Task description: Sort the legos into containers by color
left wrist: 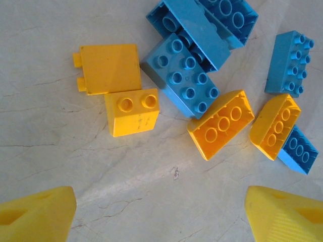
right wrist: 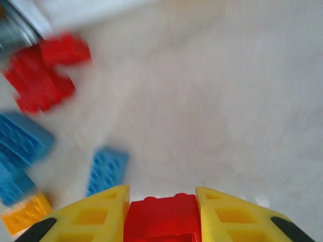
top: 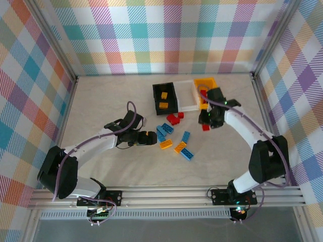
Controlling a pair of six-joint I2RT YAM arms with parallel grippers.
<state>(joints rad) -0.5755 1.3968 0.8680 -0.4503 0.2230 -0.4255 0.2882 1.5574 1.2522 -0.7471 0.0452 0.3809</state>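
The right gripper [right wrist: 161, 204] pinches a red brick [right wrist: 161, 222] between its jaws, just near of the orange bin [top: 206, 79]. The left gripper [left wrist: 161, 217] hangs with jaws spread over the table [left wrist: 101, 176], left of the loose yellow and blue legos [left wrist: 192, 80]. The black bin [top: 155, 98], white bin [top: 187, 96] and orange bin stand in a row, far centre.

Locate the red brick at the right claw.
The red brick is clamped in the right claw in the right wrist view; from above, right of the loose bricks, nearer than the yellow-orange bin.
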